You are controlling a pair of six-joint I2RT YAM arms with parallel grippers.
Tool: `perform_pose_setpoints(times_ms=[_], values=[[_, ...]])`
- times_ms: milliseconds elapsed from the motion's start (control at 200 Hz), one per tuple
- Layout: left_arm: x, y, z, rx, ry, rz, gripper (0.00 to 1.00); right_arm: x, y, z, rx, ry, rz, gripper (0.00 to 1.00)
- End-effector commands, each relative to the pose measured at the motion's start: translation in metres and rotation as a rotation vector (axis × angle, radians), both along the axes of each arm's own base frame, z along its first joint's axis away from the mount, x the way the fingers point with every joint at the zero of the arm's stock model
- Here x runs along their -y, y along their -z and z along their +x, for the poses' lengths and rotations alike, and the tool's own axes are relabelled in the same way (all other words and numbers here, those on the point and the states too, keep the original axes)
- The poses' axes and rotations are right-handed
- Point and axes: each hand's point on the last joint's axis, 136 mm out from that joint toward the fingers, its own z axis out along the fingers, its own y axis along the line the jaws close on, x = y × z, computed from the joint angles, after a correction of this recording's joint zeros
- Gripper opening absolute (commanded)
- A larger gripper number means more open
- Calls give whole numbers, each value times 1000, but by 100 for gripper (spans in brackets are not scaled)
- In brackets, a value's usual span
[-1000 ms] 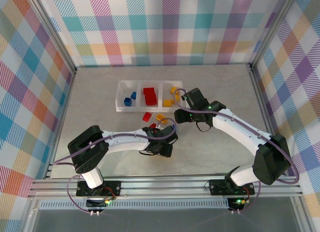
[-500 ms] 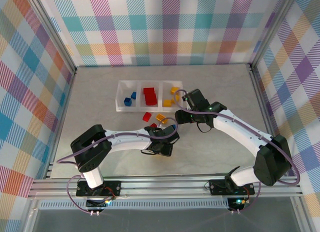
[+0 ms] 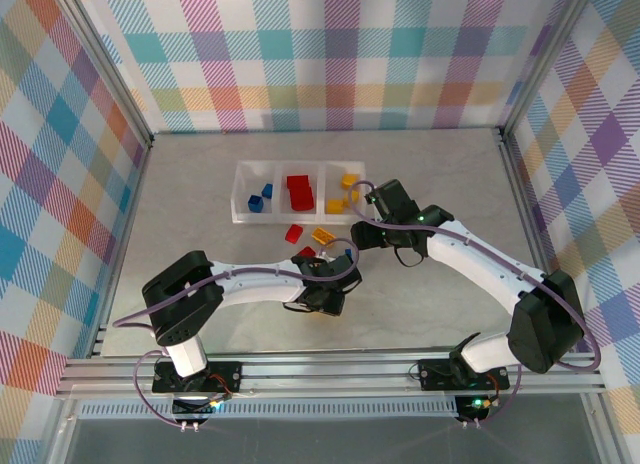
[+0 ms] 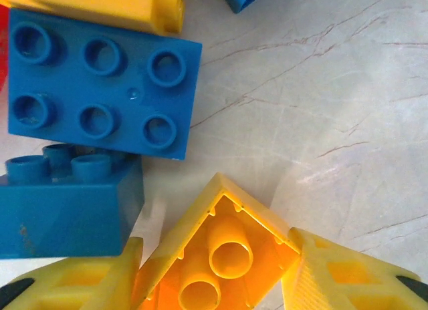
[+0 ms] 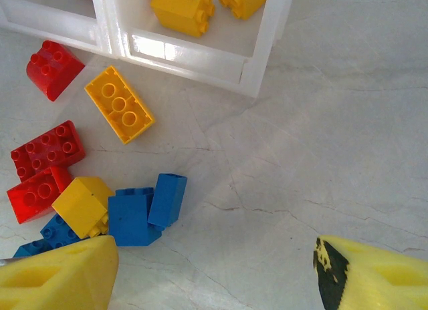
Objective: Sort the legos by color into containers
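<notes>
The clear three-compartment containers tray (image 3: 240, 216) holds blue legos (image 3: 260, 197) on the left, red legos (image 3: 299, 192) in the middle and yellow legos (image 3: 343, 192) on the right. Loose legos lie in front of it: a red one (image 3: 294, 233), a yellow one (image 3: 321, 235) and a cluster under my left arm. My left gripper (image 4: 214, 283) is down on the table, shut on an upside-down yellow brick (image 4: 221, 256), beside two blue bricks (image 4: 100, 83). My right gripper (image 5: 214, 273) hovers open over bare table just right of the pile, near the tray's corner (image 5: 187, 56).
In the right wrist view, a flat yellow brick (image 5: 120, 104), red bricks (image 5: 47, 149), a yellow block (image 5: 83, 204) and blue bricks (image 5: 144, 206) lie left of the right gripper. Metal frame rails and checked walls bound the table.
My left gripper's jaws have come together onto the yellow brick, and that arm has edged slightly forward. The right arm has hardly moved.
</notes>
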Motion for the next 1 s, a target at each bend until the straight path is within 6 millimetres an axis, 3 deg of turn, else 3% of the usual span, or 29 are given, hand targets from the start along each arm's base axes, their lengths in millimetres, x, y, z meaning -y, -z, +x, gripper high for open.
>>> perform_pose_setpoints(times_ms=[0,465,560,660,785,1000], values=[[-1,-20,0,26,-8,1,40,8,-7,-2,22,20,4,77],[5,-69,13,83,33,-1,42,32,-13,0,11,86,62,79],[6,-70,18,85,35,5,43,38,-12,-3,4,96,64,79],[11,-68,21,79,41,-8,51,40,-5,-6,-16,97,63,80],[26,-64,19,48,71,-33,58,44,2,-10,-35,110,56,80],[61,-52,17,20,156,-81,63,56,-4,-10,-26,154,73,81]])
